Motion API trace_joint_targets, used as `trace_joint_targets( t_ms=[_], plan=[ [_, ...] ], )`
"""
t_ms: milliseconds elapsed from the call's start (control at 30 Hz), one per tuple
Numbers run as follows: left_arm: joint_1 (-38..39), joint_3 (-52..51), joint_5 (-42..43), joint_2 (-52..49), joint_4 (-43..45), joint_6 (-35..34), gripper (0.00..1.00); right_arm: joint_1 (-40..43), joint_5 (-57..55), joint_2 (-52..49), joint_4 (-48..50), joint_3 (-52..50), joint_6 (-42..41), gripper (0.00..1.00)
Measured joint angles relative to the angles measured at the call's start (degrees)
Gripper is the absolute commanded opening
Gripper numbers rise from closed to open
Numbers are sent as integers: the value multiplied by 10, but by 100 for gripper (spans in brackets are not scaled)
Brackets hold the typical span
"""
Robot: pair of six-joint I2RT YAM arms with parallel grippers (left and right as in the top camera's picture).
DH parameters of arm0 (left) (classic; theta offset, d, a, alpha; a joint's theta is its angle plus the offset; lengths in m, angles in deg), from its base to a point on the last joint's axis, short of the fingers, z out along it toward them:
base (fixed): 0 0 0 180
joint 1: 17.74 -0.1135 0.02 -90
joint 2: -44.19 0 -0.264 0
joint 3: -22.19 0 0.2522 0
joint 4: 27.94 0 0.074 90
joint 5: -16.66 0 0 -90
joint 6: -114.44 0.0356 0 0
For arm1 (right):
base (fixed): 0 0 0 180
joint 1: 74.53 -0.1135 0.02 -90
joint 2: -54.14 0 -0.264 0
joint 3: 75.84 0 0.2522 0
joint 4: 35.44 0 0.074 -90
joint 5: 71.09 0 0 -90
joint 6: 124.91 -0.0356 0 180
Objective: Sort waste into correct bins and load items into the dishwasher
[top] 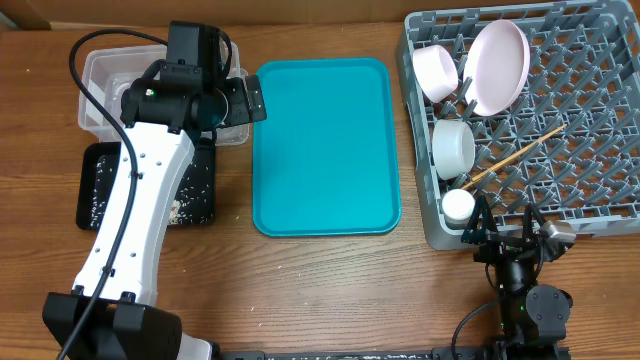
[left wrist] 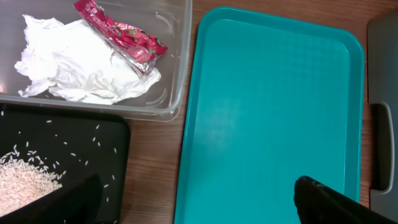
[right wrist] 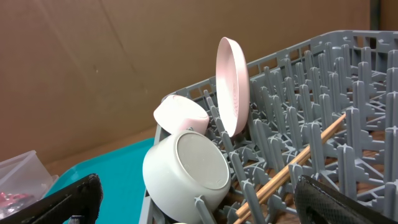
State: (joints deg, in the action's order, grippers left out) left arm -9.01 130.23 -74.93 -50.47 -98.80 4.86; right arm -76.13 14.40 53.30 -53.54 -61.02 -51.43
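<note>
The crumpled white tissue (left wrist: 81, 68) and red wrapper (left wrist: 121, 34) lie in the clear tub (top: 100, 75). Rice grains (left wrist: 25, 177) lie in the black tray (top: 95, 190). My left gripper (top: 252, 100) is open and empty between the tub and the teal tray, as the left wrist view (left wrist: 196, 199) also shows. The grey dish rack (top: 600, 120) holds the pink plate (top: 498, 65), a pale pink bowl (top: 436, 72), a pale bowl (top: 453, 148), the small white cup (top: 458, 206) and the chopsticks (top: 515, 157). My right gripper (top: 508, 222) is open and empty at the rack's front edge.
The teal serving tray (top: 325, 145) lies bare in the middle of the wooden table. The left arm reaches over the black tray and part of the tub. The right arm's base sits at the table's front right.
</note>
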Motion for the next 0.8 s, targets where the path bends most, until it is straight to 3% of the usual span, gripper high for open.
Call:
trace_joint_targets(
  t_ms=[667,800],
  plan=[
    [0,-2,-26,0,5,5,100,0,0,0,0,0,0,100],
    [-2,-58,-27,27,141,31,100,0,0,0,0,0,0,100]
  ],
)
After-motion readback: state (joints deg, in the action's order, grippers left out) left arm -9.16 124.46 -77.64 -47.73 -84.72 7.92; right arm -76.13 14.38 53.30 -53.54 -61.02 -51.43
